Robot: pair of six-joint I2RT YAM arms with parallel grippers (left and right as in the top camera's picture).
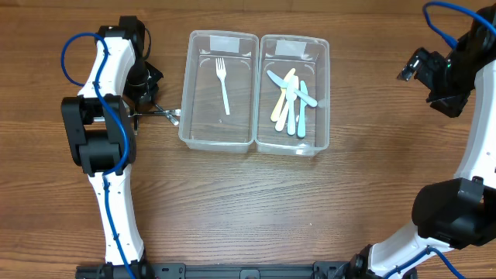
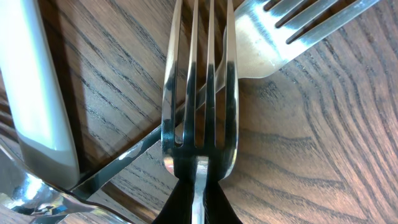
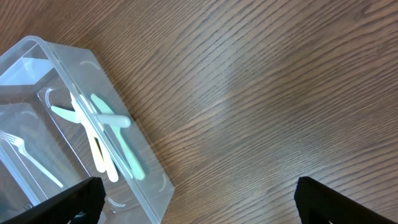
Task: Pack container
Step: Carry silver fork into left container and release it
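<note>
Metal fork (image 2: 199, 93) pinched at neck by closed left gripper (image 2: 198, 198), tines beyond fingertips; right gripper (image 3: 199, 202) spread wide, empty.

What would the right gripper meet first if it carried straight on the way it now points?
Probably the bare wooden table: the open right gripper aims at it, with the clear container off to one side.

Table (image 1: 248, 201) is brown wood with dark wavy grain. Both bins (image 1: 188, 116) are clear. Plastic fork (image 1: 223, 85) is white, knives (image 1: 301, 116) pastel yellow, mint and light blue. Steel fork (image 2: 199, 81) is shiny silver. Arms (image 1: 112, 66) white and black, cables (image 1: 65, 58) blue.
</note>
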